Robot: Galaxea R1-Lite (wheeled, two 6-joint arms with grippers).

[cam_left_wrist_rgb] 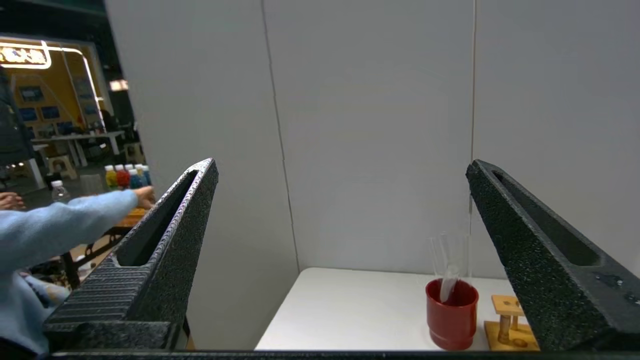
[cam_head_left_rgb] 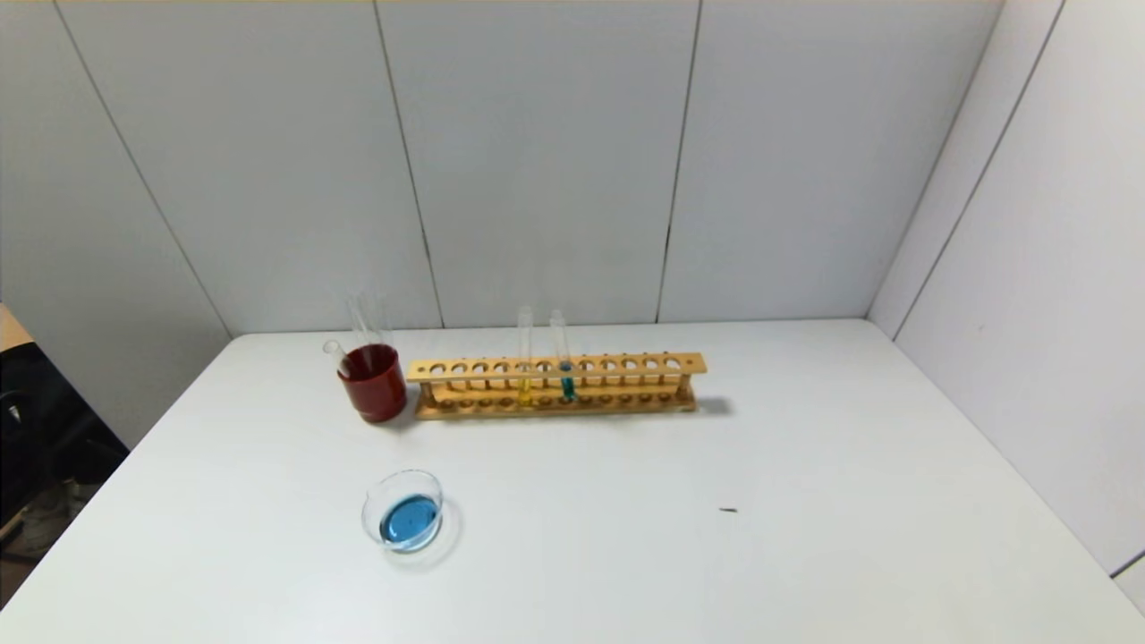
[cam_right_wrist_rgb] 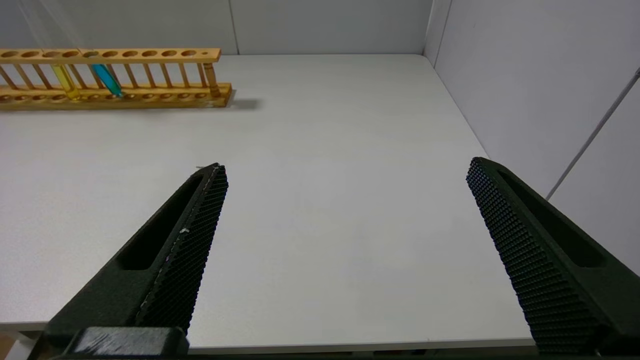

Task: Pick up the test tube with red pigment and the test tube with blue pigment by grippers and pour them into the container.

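The test tube with blue pigment [cam_head_left_rgb: 565, 376] stands in the wooden rack [cam_head_left_rgb: 626, 365], next to a yellow-liquid tube [cam_head_left_rgb: 524, 380]. It also shows in the right wrist view [cam_right_wrist_rgb: 106, 79]. No tube with red liquid shows. The container [cam_head_left_rgb: 404, 512], a low clear glass dish, holds blue liquid at the table's front left. Neither gripper shows in the head view. My left gripper [cam_left_wrist_rgb: 342, 165] is open and empty, high at the table's front left, facing the walls. My right gripper [cam_right_wrist_rgb: 347, 165] is open and empty over the table's near right edge.
A dark red cup [cam_head_left_rgb: 374, 383] left of the rack holds clear, empty-looking tubes [cam_head_left_rgb: 365, 322]; it also shows in the left wrist view [cam_left_wrist_rgb: 451, 315]. White walls close the back and right. A person's blue-sleeved arm [cam_left_wrist_rgb: 65, 220] reaches beyond the left wall.
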